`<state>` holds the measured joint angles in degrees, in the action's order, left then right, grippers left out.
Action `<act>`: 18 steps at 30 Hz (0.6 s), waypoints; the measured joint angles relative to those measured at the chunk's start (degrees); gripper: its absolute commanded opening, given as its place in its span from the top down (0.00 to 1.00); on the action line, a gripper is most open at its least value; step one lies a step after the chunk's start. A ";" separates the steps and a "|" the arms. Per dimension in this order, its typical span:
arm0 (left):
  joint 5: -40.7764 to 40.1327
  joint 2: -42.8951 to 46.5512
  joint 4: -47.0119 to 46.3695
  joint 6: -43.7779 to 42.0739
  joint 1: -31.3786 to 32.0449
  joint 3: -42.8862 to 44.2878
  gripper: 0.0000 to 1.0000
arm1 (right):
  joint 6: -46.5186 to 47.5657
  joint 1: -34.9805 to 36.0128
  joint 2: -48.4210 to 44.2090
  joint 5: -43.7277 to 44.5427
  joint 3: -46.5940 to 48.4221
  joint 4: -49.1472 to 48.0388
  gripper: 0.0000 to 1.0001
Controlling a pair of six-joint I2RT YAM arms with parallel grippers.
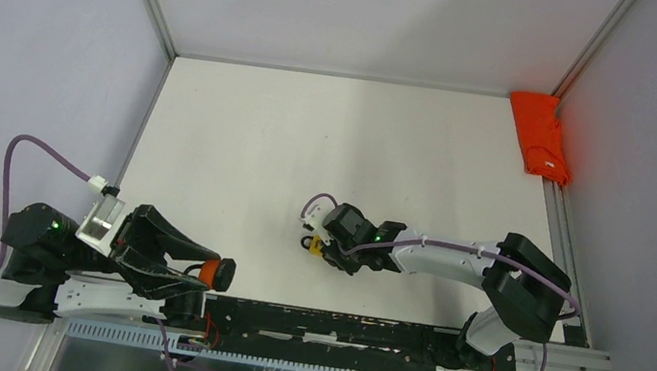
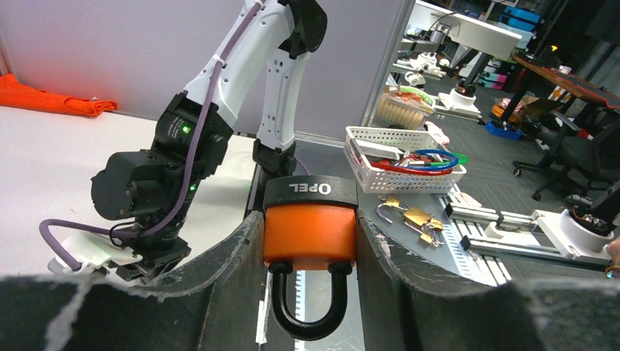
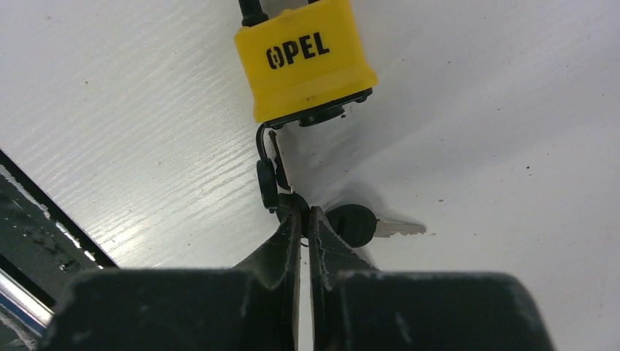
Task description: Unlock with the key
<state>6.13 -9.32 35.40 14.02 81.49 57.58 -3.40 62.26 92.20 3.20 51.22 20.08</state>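
Key [image 3: 354, 224] lies flat on the desk [image 3: 475, 110], black head on a key ring [image 3: 265, 183] just below a yellow padlock [image 3: 303, 58]. Right pincer [image 3: 305, 213] is narrowed to a slit, tips on the ring beside the key head; can't tell if anything is pinched. Left pincer [image 2: 308, 227] clamps an orange padlock [image 2: 310, 241] low by its base, shackle toward the wrist. Step looks like key pickup. Next move needs a firm pinch on the head, a lift, then lining the blade up with a keyway, which isn't visible. Off the desk, a white basket [image 2: 365, 135] holds red, blue and green loops, with brass padlocks [image 2: 417, 217] loose just beside it.
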 measured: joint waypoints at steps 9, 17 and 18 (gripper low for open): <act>0.04 0.00 -0.07 0.00 0.00 0.00 0.98 | -0.20 0.33 -1.49 -0.13 -1.18 -0.90 1.00; 0.28 0.00 -0.81 0.00 0.00 0.00 0.98 | -0.42 0.85 -2.03 4.17 -2.62 1.05 1.00; 0.28 0.00 -0.90 0.00 0.00 0.00 0.98 | -0.42 0.90 -2.03 5.35 -2.60 1.46 1.00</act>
<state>6.42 -9.32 34.50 14.02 81.49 57.58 -3.81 63.16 90.17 8.56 48.62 21.54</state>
